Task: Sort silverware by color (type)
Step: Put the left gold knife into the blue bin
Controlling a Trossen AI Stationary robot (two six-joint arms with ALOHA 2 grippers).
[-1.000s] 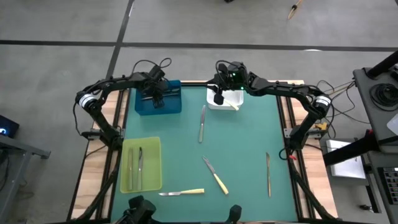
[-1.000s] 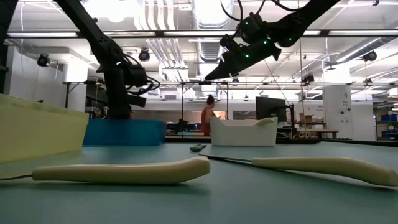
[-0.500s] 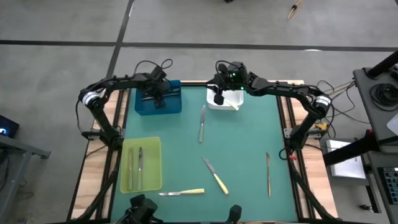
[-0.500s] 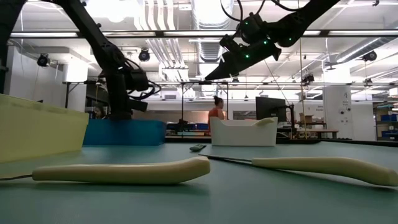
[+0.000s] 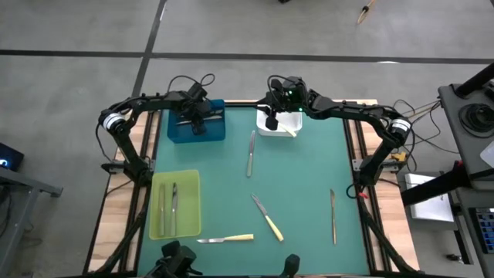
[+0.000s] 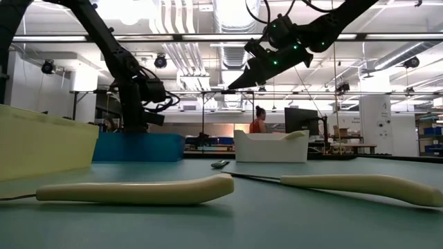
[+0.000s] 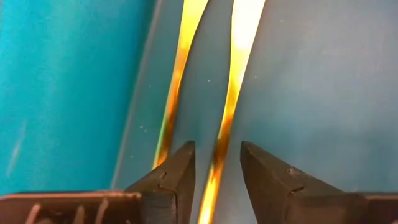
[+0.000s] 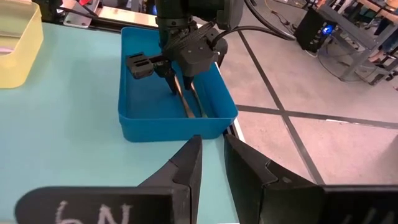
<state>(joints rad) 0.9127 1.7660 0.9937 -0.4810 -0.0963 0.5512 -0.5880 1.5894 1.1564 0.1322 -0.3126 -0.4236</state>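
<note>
- Since the low view sits at table height, the two pale-handled knives (image 5: 225, 239) (image 5: 268, 220) at the lower centre of the high view fill its foreground. Their thin blades are hard to make out there.
- Each knife appears light, stiff and smooth. The thicker handle is judged the better hold, as the flat blade lies close to the mat and would likely slip.
- To the lower left, the yellow-green tray (image 5: 189, 220) holds two grey utensils (image 5: 163, 207) (image 5: 174, 202) lying side by side.
- One grey piece (image 5: 333, 216) lies at the lower right, well apart from the rest, and another grey piece (image 5: 251, 153) lies at the centre. Their type is too small to tell.
- At the upper centre, the right gripper (image 5: 271, 122) hangs over the white tray (image 5: 262, 131). Its jaws are narrowly parted and hold nothing. One pale-handled piece (image 5: 290, 130) rests in that tray.
- At the upper left, the left gripper (image 7: 217, 165) reaches down into the blue tray (image 5: 176, 133). Its parted jaws straddle one slim utensil (image 7: 239, 68) without visibly pinching it. A second utensil (image 7: 177, 74) lies just beside it, against the tray wall.
- Both utensils are cut off by the frame edge, so their ends stay unidentified.
- Beyond the table, a person (image 6: 257, 121) stands in the room.
</note>
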